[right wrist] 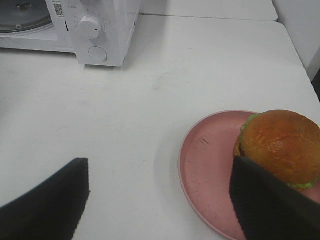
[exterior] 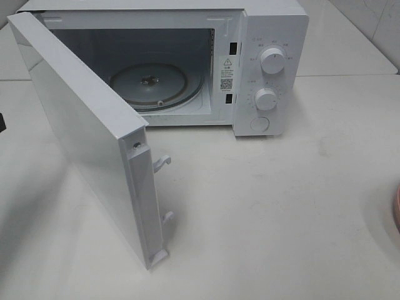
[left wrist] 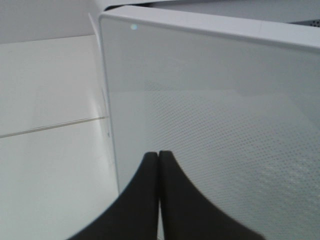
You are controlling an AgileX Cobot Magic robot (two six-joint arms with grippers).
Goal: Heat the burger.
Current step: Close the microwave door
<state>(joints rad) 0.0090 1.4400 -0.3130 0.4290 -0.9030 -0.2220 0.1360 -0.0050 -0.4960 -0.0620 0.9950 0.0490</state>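
Note:
The burger (right wrist: 282, 142), with its glossy brown bun and green lettuce, sits on a round pink plate (right wrist: 205, 170) in the right wrist view. My right gripper (right wrist: 160, 165) hovers open above the table beside the plate, and one finger (right wrist: 265, 200) overlaps the burger's near side. Nothing lies between its fingers. My left gripper (left wrist: 159, 155) is shut and empty, close to the outer face of the microwave door (left wrist: 215, 115). The white microwave (exterior: 269, 62) stands at the back with its door (exterior: 87, 131) swung wide open. The glass turntable (exterior: 156, 84) inside is bare.
Only a sliver of the pink plate (exterior: 397, 209) shows at the right edge of the high view. The open door juts far out over the left half of the table. Two knobs (exterior: 272, 60) and a round button are on the microwave's right panel.

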